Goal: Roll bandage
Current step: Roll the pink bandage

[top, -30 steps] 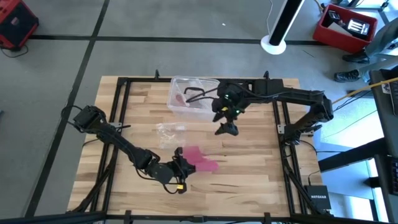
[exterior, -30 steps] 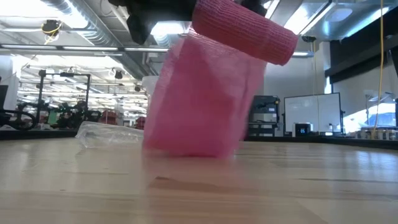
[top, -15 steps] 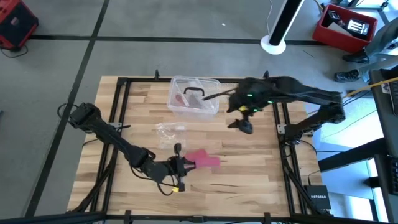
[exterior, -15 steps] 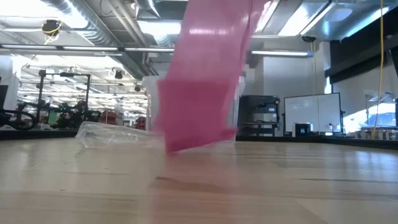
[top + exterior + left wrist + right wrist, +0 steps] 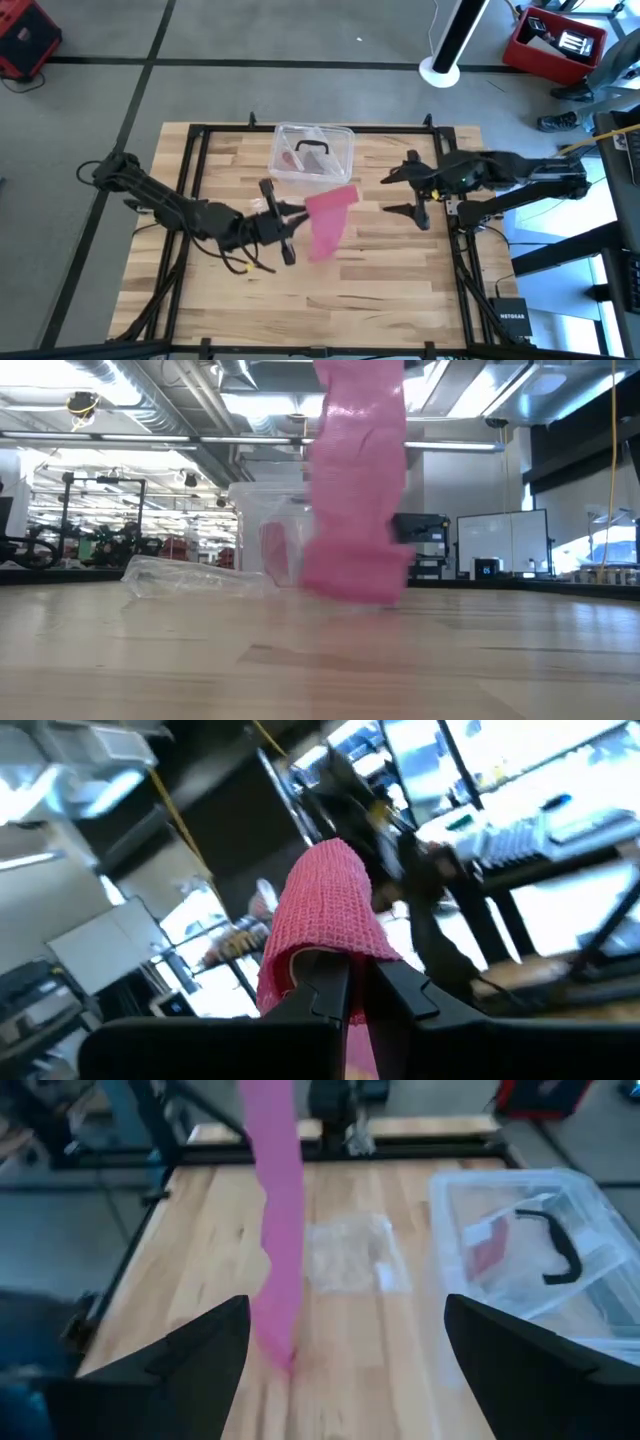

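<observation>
**Left gripper holding the bandage aloft; right gripper spread and apart**

The left gripper (image 5: pixel 290 222), near the middle of the light wooden slatted table (image 5: pixel 390 270), is clamped on one end of the long pink-red soft fabric bandage (image 5: pixel 328 215). In the left wrist view the two dark fingers (image 5: pixel 325 990) meet with the fabric (image 5: pixel 325 920) pinched between them; it folds over their tips and rises just beyond them. In the high view the strip extends from the gripper's tips toward the right arm's side. In the low view it hangs as a vertical band (image 5: pixel 355 490), its lower end close to the table top; whether it touches the wood cannot be told, and its upper end is cut off by the picture's edge.

The right gripper (image 5: pixel 412 195) stands at the table's right edge, well apart from the bandage, its fingers (image 5: pixel 180 1355) spread wide and holding nothing. From its wrist view the strip (image 5: pixel 280 1220) hangs ahead of the gap between the fingers.

Beyond the left gripper, toward the far edge, sits a clear plastic box (image 5: pixel 312 156) with a dark curved handle on its lid and a reddish item inside, not identifiable. A crumpled clear plastic wrapper (image 5: pixel 348 1252) lies on the table near the strip; in the high view the left arm hides most of it.
</observation>
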`<act>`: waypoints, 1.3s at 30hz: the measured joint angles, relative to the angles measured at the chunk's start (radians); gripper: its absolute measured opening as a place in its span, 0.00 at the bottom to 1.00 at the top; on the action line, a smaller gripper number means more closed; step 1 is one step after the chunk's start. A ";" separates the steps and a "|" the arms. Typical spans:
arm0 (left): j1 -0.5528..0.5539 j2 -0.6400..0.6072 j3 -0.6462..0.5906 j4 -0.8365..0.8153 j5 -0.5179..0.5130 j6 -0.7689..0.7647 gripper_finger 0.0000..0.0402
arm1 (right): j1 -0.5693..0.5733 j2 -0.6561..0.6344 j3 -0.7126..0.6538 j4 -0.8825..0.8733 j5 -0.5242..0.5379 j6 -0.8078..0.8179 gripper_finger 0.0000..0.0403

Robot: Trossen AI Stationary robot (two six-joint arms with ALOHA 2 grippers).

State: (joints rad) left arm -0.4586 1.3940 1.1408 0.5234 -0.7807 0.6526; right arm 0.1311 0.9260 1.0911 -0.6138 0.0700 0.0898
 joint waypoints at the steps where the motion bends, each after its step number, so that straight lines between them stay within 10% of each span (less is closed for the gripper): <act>1: 0.006 -0.003 0.000 0.011 0.003 0.009 0.03 | 0.000 -0.023 -0.061 0.082 0.006 0.001 0.83; 11: 0.022 0.001 0.000 0.002 0.007 0.017 0.03 | 0.000 0.021 -0.537 0.677 0.014 0.074 0.83; 30: 0.043 0.002 0.000 -0.007 -0.005 0.016 0.03 | 0.078 0.443 -0.663 1.192 -0.002 0.142 0.82; 39: 0.043 0.002 0.002 -0.006 -0.004 0.071 0.03 | 0.071 0.612 -0.638 1.389 0.028 0.091 0.57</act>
State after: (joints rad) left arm -0.4160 1.3956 1.1431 0.5174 -0.7850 0.7231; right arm 0.2016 1.5384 0.4530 0.7747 0.0982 0.1813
